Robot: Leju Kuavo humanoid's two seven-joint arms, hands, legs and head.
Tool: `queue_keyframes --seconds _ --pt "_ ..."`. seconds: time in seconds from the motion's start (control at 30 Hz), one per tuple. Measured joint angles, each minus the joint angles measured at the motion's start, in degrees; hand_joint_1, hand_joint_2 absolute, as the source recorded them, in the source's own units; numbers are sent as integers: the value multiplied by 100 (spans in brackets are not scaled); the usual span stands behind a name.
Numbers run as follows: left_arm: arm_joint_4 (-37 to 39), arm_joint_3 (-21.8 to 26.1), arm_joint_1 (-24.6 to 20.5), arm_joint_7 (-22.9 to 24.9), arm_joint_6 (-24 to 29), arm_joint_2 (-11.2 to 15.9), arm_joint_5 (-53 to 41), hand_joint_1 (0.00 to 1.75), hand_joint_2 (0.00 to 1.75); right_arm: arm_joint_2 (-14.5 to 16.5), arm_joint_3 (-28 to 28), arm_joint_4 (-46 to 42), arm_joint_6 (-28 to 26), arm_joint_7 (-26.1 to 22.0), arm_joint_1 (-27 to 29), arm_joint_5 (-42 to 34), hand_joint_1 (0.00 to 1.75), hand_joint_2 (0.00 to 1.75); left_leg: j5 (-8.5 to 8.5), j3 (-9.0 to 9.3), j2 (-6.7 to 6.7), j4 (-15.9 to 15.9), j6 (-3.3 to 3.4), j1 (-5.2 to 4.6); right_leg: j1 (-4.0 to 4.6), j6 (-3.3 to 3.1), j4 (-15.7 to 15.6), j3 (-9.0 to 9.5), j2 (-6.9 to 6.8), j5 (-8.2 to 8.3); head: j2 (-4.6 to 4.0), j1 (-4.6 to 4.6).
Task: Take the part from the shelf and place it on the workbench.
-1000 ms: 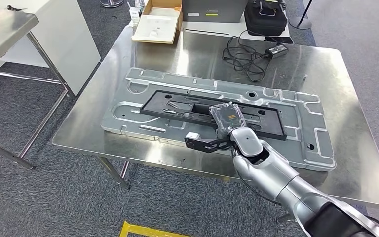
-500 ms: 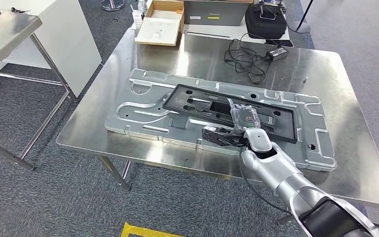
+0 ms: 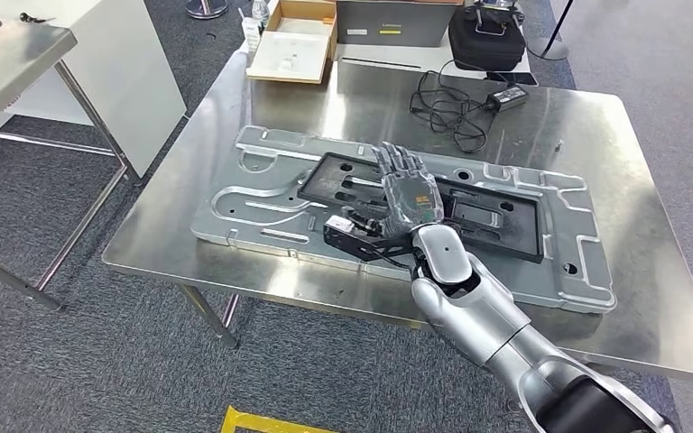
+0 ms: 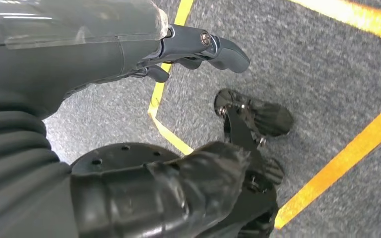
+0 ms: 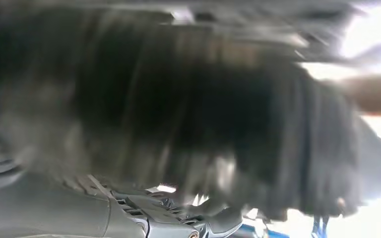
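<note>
So we've got the steel workbench point(image 3: 235, 108) taking up most of the head view, with a big silver stamped plate point(image 3: 235, 203) lying flat across the middle of it. On top of that plate sits the part point(image 3: 496, 221), a long black rectangular frame with cutouts, lying flat and a bit skewed toward the plate's right half. Our right hand point(image 3: 406, 185) is over the part's left-middle stretch, back of the hand facing up, fingers stretched out straight and spread, not wrapped around anything (can't tell if the palm is actually touching the frame or just above it). The right wrist view is a dark smear of motion blur, so no help there.

Our left hand point(image 4: 129, 44) shows up in the left wrist view hanging over grey carpet point(image 4: 337, 64) with yellow tape lines point(image 4: 347, 156); its fingers look loosely curled and there's nothing in them.

On a white table behind the bench: an open cardboard box point(image 3: 293, 38) and a black bag point(image 3: 487, 36); further back on the bench: a tangled black power cable point(image 3: 456, 104) with its adapter brick
</note>
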Motion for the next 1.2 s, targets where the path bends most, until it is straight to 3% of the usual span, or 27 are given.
queue_keyframes --seconds 0.4,0.63,0.77,0.83,0.9,0.97,1.0,1.03,1.1,1.17,1.2 --pt "0 4 0 -162 -46 -24 -243 0 0 155 757 -2346 48 -697 203 -623 0 0 -4 -3 5 -2 -5 1 -1 1 1 -5 3 -4 0 1" --pt "0 2 -5 -249 -48 -23 -316 0 0 104 1296 -2934 115 -866 245 -780 0 0 -5 -3 6 -1 -5 0 -3 1 0 -4 4 -4 0 2" --pt "1 -10 -11 -277 -44 -10 -378 0 0 84 1707 -3023 178 -984 278 -841 0 0 -2 -9 2 -6 72 -20 -35 59 -49 18 1 23 0 0" --pt "2 -20 -13 -287 -38 -10 -389 0 0 83 1857 -3043 179 -1004 284 -869 0 87 62 47 -8 -118 107 23 -27 91 40 -3 -10 -59 0 3" --pt "2 -26 -16 -309 -19 -10 -393 0 0 79 2001 -3050 178 -1013 289 -893 0 175 112 87 -24 -197 135 56 -50 131 518 -204 -14 -367 0 5" --pt "3 -27 -17 -333 -2 -7 -401 0 0 71 2136 -3043 178 -1014 305 -919 0 175 116 80 -59 -197 140 62 -96 177 1242 -538 -14 -707 0 4" --pt "4 -27 -13 -346 0 -5 -403 0 0 66 2192 -3036 177 -1014 315 -936 0 131 109 76 -90 -186 130 69 -123 201 1459 -639 -15 -757 0 4" --pt "6 -27 -11 -364 -3 -3 -403 0 0 62 2236 -3029 177 -1014 319 -954 0 87 97 74 -128 -168 112 83 -150 224 1463 -636 -14 -690 0 4" --pt "8 -27 -12 -414 -11 1 -392 0 0 56 2301 -3020 176 -1014 318 -985 0 0 49 70 -229 -100 39 126 -211 273 863 -328 35 -322 0 6" --pt "9 -28 -27 -454 -10 8 -392 0 0 36 2359 -3010 177 -1014 311 -1006 0 0 -3 23 -332 -9 -69 152 -242 281 256 -15 233 -136 0 5" --pt "10 -30 -32 -467 -8 13 -403 0 0 23 2388 -3005 180 -1014 311 -1014 0 0 -13 -9 -376 21 -124 159 -235 256 136 39 310 -144 0 5"
